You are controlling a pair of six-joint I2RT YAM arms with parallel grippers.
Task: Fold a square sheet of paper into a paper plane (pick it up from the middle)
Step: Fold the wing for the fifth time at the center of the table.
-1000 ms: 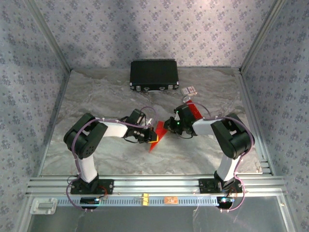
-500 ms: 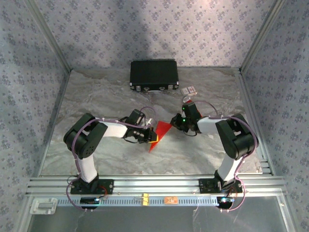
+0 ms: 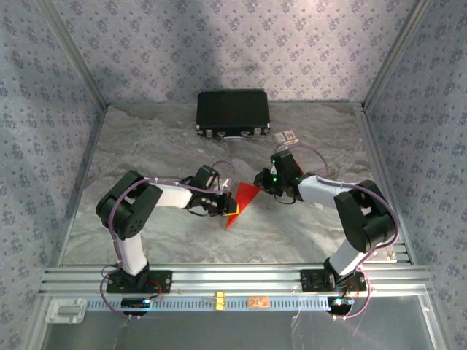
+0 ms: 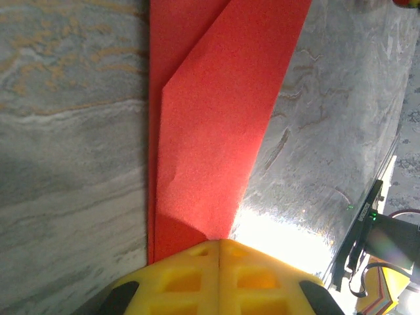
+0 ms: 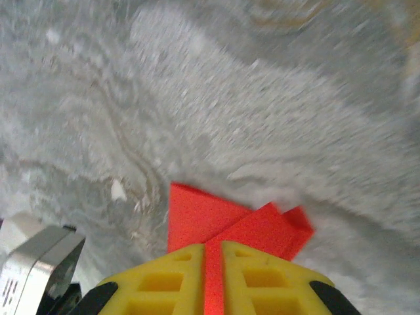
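The square sheet of paper [image 3: 244, 197] is a creased bright red shape, slanting from near-left to far-right between my two grippers at mid-table. My left gripper [image 3: 232, 207] is shut on its near-left part. In the left wrist view its yellow fingers [image 4: 177, 279] meet with no gap at the tips [image 4: 218, 241], and the folded paper [image 4: 216, 118] runs away from them. My right gripper [image 3: 260, 182] is at the paper's far-right tip. In the right wrist view its jaws [image 5: 213, 248] stand almost together, with a strip of the red paper [image 5: 216, 220] between them.
A black case [image 3: 233, 113] lies at the back of the marble table [image 3: 146, 153]. A small white box [image 3: 286, 135] sits to the case's right, behind my right wrist. Patterned walls enclose the table on three sides.
My right arm's elbow has swung out to the right and its wrist has moved back, the gripper staying at the paper's tip. The paper's far end now spreads wider. The left arm is still.
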